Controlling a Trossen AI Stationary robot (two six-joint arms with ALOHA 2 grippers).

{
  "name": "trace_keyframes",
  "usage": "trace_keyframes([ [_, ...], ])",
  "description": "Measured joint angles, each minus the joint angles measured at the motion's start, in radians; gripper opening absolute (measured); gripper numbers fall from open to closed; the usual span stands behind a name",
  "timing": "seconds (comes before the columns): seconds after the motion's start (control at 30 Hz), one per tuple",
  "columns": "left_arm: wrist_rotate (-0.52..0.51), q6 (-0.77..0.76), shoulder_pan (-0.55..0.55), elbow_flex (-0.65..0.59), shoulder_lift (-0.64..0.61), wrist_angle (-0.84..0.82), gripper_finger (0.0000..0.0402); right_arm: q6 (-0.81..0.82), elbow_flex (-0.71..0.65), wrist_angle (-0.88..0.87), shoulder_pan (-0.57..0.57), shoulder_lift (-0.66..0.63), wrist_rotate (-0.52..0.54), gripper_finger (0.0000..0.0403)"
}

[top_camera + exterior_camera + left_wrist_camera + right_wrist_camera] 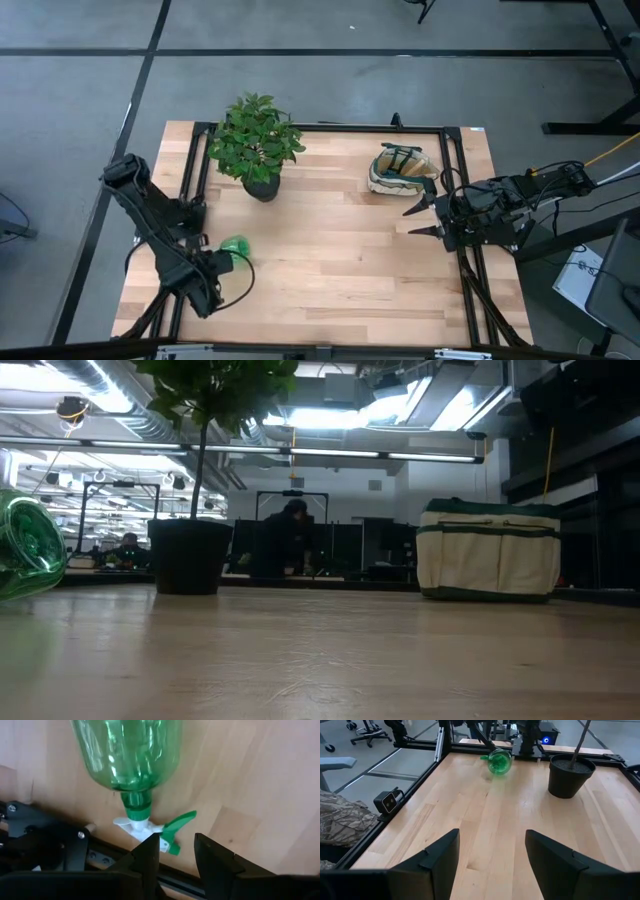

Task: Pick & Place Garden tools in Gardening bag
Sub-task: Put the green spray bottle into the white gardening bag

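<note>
While my left gripper (176,851) hangs low at the near left part of the light wooden table (340,270), its 2 dark fingers (150,851) stand a narrow way apart above the white-and-green trigger head of the translucent green plastic spray bottle (130,755). One fingertip hovers over the white nozzle part, and the pads do not pinch it. That bottle lies on its side on the tabletop, its round body pointing away from my left wrist toward the middle of the table, its neck toward the black frame rail at the table's left edge.

My right gripper (422,220) waits at the right side of the table, its 2 fingers spread wide and holding nothing, just in front of the small cream canvas gardening bag with dark green trim and black loop handles (400,170). This bag stands upright near the far right part of the table. A leafy green plant in a black round pot (257,145) stands at the far left-centre, well apart from the bag and beyond the bottle.
</note>
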Motion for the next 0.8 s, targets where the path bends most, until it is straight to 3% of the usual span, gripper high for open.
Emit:
trace_keyframes([
  [0.57,0.056,-0.028,0.0,-0.17,0.001,0.127,0.0117,0.0,0.0,0.0,0.0,0.0,0.0,0.0229],
  [0.8,0.055,-0.064,0.0,-0.207,0.001,0.133,0.0148,0.0,0.0,0.0,0.0,0.0,-0.002,0.0229],
])
